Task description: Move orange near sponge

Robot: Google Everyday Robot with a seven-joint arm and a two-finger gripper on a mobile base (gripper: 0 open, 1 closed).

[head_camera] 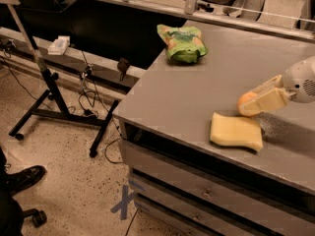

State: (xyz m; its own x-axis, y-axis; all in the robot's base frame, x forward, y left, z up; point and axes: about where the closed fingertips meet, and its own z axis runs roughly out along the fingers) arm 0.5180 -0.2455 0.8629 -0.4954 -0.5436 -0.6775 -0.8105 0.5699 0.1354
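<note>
The sponge (pixel 236 131), a thick pale-yellow pad with wavy edges, lies flat on the grey table (pixel 187 92) near its front edge. The orange (pixel 245 101) shows as a small round orange shape just behind the sponge's far edge, mostly covered by the cream fingers (pixel 268 100). My gripper (pixel 256 103) reaches in from the right, opening around the orange, with it right above the sponge's back right edge.
A green snack bag (pixel 183 43) lies at the table's far left corner. Drawers sit under the table front. On the floor to the left are a black stand (pixel 47 90), cables and a person's shoe (pixel 22 177).
</note>
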